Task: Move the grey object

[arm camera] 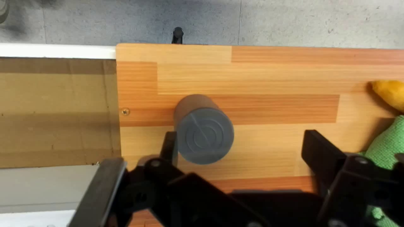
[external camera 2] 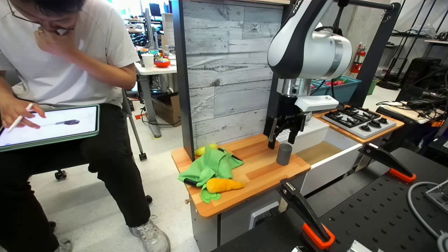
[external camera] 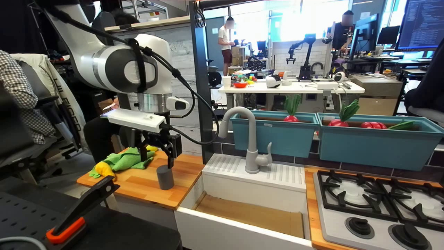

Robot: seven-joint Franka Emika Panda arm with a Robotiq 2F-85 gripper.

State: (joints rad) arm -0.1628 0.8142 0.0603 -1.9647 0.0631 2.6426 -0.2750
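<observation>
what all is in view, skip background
counter: 1, brown, beside sink
sink: 1, white, beside counter
faucet: 1, grey, behind sink
stove: 1, grey, beside sink
cylinder: 1, grey, on counter
cloth: 1, green, on counter
small items: 2, yellow and orange, by cloth
rod ends: 2, black, at cloth
planters: 2, teal, behind sink and stove
radishes: at least 3, red, in planters
table: 1, black, near counter
clamps: 2, black and orange, on table
seated person: at least 1, white-shirted, by counter
arm: 1, white, above counter
gripper: 1, black, open, above counter

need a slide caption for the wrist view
Open hand above an upright grey cylinder on the wooden countertop, between sink and green cloth.
</observation>
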